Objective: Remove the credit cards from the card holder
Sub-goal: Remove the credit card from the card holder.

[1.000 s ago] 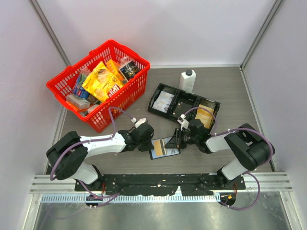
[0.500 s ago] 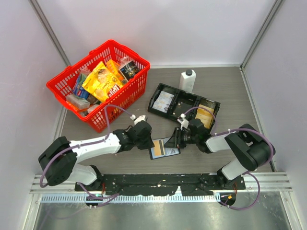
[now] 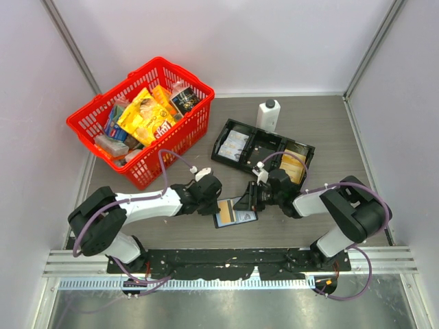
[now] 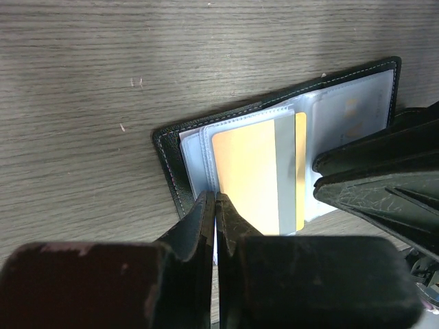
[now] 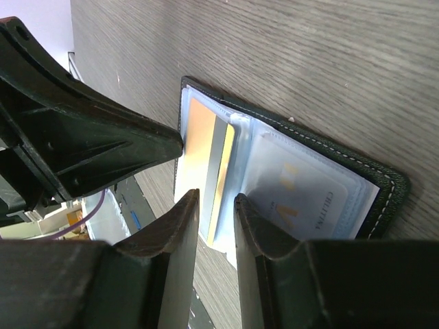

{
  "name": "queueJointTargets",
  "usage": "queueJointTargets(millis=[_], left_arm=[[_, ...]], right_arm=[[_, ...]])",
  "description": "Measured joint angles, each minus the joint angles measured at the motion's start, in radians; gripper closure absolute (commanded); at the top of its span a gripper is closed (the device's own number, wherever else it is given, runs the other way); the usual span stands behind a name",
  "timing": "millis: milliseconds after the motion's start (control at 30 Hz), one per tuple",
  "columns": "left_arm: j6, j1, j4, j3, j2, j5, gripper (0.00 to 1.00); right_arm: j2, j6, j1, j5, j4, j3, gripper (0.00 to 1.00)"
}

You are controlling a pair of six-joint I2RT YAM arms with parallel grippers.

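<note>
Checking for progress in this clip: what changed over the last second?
Little. The left arm's elbow swung outward, then back; the left gripper kept to the left edge of the card holder. The right gripper, holder and yellow card stayed put; no card is out.

White-black arms (image 3: 144, 203), purple cables (image 3: 160, 159)

a grey-brown wood-grain table (image 3: 322, 116) is carrying a red plastic basket (image 3: 177, 144) toward its far left corner, a long black three-compartment tray (image 3: 221, 140) mid-table, a white black-capped bottle (image 3: 267, 115) by the far edge, and a black bifold card holder (image 3: 235, 212) lying open toward the near edge.
</note>
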Motion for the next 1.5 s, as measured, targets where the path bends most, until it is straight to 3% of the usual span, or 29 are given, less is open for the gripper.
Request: queueJointTargets(millis=[133,400,1367,1500], left_arm=[[-0.004,0.000,0.002,-0.002,0.000,0.000,0.96],[-0.012,0.000,0.013,-0.011,0.000,0.001,0.96],[-0.023,0.000,0.016,-0.013,0.000,0.001,0.97],[-0.023,0.000,0.015,-0.013,0.000,0.001,0.97]], right_arm=[[0.017,0.009,0.006,-0.001,0.012,0.004,0.68],[0.043,0.027,0.014,-0.001,0.048,0.007,0.79],[0.076,0.039,0.035,0.011,0.072,0.011,0.83],[0.076,0.039,0.037,0.011,0.072,0.013,0.89]])
